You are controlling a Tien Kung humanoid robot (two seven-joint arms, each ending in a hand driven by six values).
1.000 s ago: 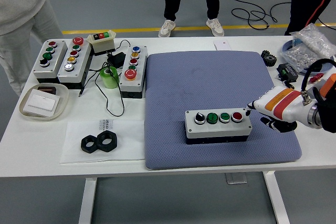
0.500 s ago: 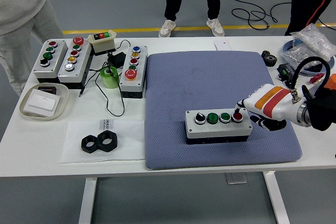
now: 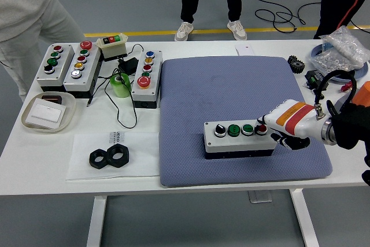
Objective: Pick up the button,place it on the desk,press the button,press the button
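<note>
Right hand [image 3: 276, 126] fingertip touches button box's [image 3: 239, 138] red button [image 3: 261, 128].

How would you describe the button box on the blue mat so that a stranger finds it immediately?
Start at the blue-grey mat covering the table's right half. Near its front edge lies a grey button box with four buttons in a row. Unlike the other boxes left of the mat, the right hand touches its red end button.

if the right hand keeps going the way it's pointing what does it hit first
Probably the red button at the right end of the button box; the right hand points left at it, its fingertip at or just above the cap.
</note>
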